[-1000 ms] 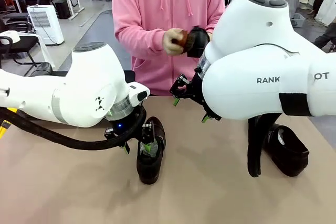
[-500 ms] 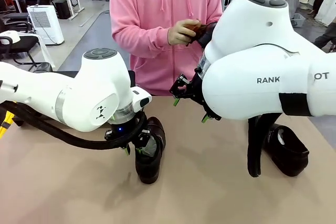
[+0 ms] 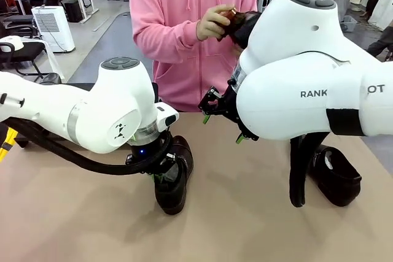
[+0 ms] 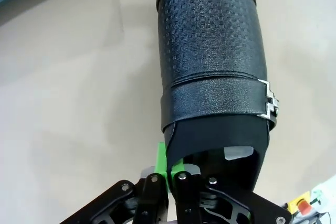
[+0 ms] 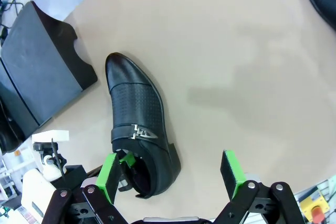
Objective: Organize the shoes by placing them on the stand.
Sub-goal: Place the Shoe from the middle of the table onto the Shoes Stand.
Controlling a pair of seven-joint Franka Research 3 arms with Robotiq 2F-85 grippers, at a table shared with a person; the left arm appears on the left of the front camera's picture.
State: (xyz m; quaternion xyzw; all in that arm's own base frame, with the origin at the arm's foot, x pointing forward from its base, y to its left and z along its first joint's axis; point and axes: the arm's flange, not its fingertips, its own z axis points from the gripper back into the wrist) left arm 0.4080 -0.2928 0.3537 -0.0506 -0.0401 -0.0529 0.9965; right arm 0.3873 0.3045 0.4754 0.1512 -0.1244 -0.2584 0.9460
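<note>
We record one black shoe [image 3: 172, 183] upright on its sole on the bench [image 3: 245, 228], left of centre, toe towards the far edge; its front is perforated and a metal buckle sits on the side strap. The left pincer [image 3: 161, 173] is closed on this shoe at the heel end; in the left wrist view one green pad [image 4: 161, 162] presses the outside of the collar wall and the other finger sits inside the opening. In the right wrist view the stand [image 5: 37, 74] lies near the shoe's toe, apart from it; another shoe rests on the part we can see. A second shoe [image 3: 336, 177] lies on the bench at the right, well apart from the first. The right pincer [image 3: 222, 128] hangs above the bench centre with jaws wide apart and nothing between them. At the far side a person's hand [image 3: 212, 24] holds another shoe [image 3: 244, 24] at chest height, partly hidden by the right arm.
</note>
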